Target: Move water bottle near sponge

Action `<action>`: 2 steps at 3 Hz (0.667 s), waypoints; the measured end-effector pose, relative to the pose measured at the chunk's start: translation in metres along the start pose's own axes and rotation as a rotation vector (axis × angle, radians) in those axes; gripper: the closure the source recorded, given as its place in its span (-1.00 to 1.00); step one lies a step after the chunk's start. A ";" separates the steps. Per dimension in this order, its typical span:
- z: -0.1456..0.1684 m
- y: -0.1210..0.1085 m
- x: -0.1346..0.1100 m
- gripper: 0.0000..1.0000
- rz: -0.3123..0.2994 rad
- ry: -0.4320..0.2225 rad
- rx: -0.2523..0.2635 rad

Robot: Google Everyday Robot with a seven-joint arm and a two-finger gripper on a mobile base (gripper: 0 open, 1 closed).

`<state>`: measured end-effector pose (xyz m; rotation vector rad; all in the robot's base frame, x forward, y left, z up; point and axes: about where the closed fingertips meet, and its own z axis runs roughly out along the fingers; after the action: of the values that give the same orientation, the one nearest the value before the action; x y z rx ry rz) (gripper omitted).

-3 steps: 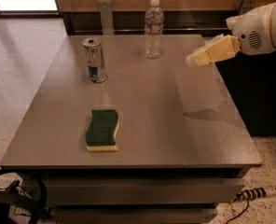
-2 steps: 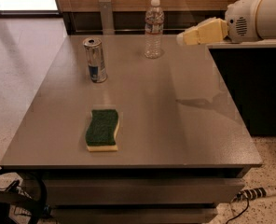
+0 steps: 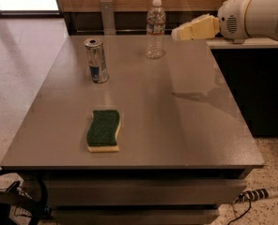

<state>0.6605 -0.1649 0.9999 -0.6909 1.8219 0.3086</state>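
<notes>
Presently, the bottle (image 3: 155, 29) stands upright at the far edge of the desk (image 3: 176, 130), right of centre, cap on, with nothing touching it. The pincer (image 3: 176, 33) hangs in the air just to the right of the bottle, level with its upper half, tip pointing left toward it. A narrow gap separates the two, and no contact is observed. Whether the pincer is apart or together cannot be told from this view. It is cream-coloured and extends from a white arm housing (image 3: 254, 15) that enters from the upper right, above a pale counter (image 3: 237, 43) adjoining the desk's right side.

The sponge (image 3: 103, 130) lies flat near the front left of the desk, green face up, with the yellow layer visible along its near and right edges. It is well apart from the bottle, with most of the desk's depth between them. A can (image 3: 96, 60) stands upright at the left rear, between sponge and bottle in depth, left of the bottle and clear of both.

The arm's shadow (image 3: 200, 97) falls on the desk right of centre. A grey upright post (image 3: 107, 17) rises behind the far edge, left of the bottle. On the floor, a power strip (image 3: 258, 194) lies at lower right and dark cables (image 3: 17, 196) at lower left.
</notes>
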 end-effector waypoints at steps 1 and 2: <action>0.026 -0.017 -0.005 -1.00 0.005 -0.054 0.035; 0.052 -0.035 -0.009 -1.00 0.024 -0.126 0.050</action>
<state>0.7235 -0.1632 0.9945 -0.6018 1.7128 0.3145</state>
